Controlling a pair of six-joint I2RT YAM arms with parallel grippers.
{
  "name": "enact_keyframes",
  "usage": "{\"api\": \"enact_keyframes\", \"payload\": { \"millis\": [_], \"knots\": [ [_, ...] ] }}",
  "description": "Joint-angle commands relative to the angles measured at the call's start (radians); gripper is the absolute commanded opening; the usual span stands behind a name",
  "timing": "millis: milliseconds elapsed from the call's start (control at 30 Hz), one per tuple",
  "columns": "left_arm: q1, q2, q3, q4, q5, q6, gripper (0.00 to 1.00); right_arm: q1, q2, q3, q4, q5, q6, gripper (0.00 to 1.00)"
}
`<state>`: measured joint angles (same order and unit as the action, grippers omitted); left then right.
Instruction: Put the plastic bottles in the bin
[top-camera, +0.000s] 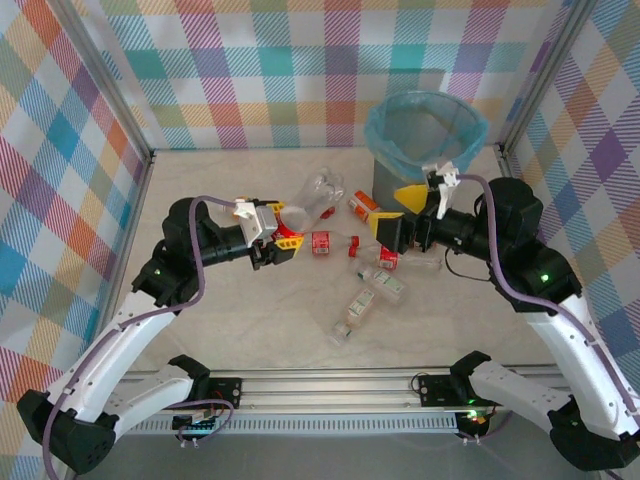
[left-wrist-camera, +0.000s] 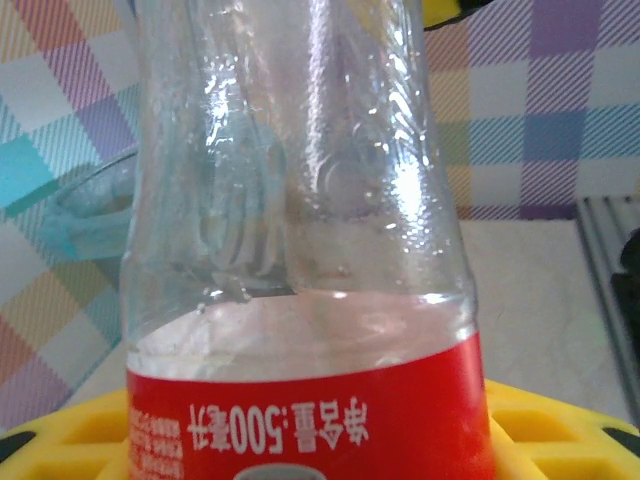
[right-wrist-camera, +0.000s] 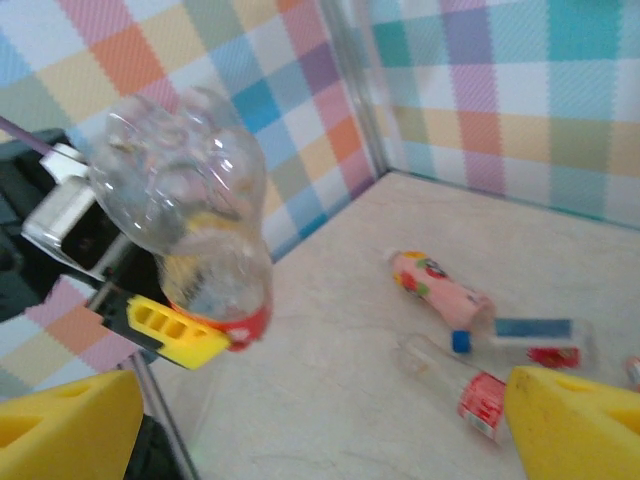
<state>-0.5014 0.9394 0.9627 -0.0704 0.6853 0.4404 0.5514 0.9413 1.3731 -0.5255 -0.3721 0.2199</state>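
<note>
We record the bin (top-camera: 386, 180) at the right rear of the table (top-camera: 250, 330). Left of the bin, one bottle (top-camera: 315, 198) sits in the left gripper (top-camera: 285, 240), off the table. The right gripper (top-camera: 398, 212) hangs just before the bin; loose bottles (top-camera: 362, 303) lie on the table before it.

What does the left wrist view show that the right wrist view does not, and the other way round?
Left wrist: the print on the red label, close up. Right wrist: a pink bottle, a blue-capped bottle and a small red-labelled bottle lying on the table, beyond the open right fingers. Both: the clear bottle clamped in the yellow left fingers.
</note>
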Motion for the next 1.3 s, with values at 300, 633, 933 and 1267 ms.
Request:
{"api": "enact_keyframes", "payload": {
  "millis": [300, 633, 933, 1267],
  "knots": [
    [-0.058, 0.039, 0.007, 0.06, 0.079, -0.142, 0.53, 0.026, 0.147, 0.15, 0.016, -0.165, -0.02, 0.93],
    [-0.091, 0.046, 0.026, -0.029, 0.096, -0.079, 0.54, 0.109, 0.227, 0.194, 0.011, -0.172, -0.036, 0.92],
    [-0.101, 0.044, 0.025, -0.04, 0.07, -0.069, 0.55, 0.13, 0.258, 0.208, -0.013, -0.148, -0.075, 0.74],
    [-0.101, 0.033, 0.018, -0.034, 0.043, -0.066, 0.62, 0.13, 0.269, 0.249, -0.046, -0.106, -0.088, 0.56]
  ]
}}
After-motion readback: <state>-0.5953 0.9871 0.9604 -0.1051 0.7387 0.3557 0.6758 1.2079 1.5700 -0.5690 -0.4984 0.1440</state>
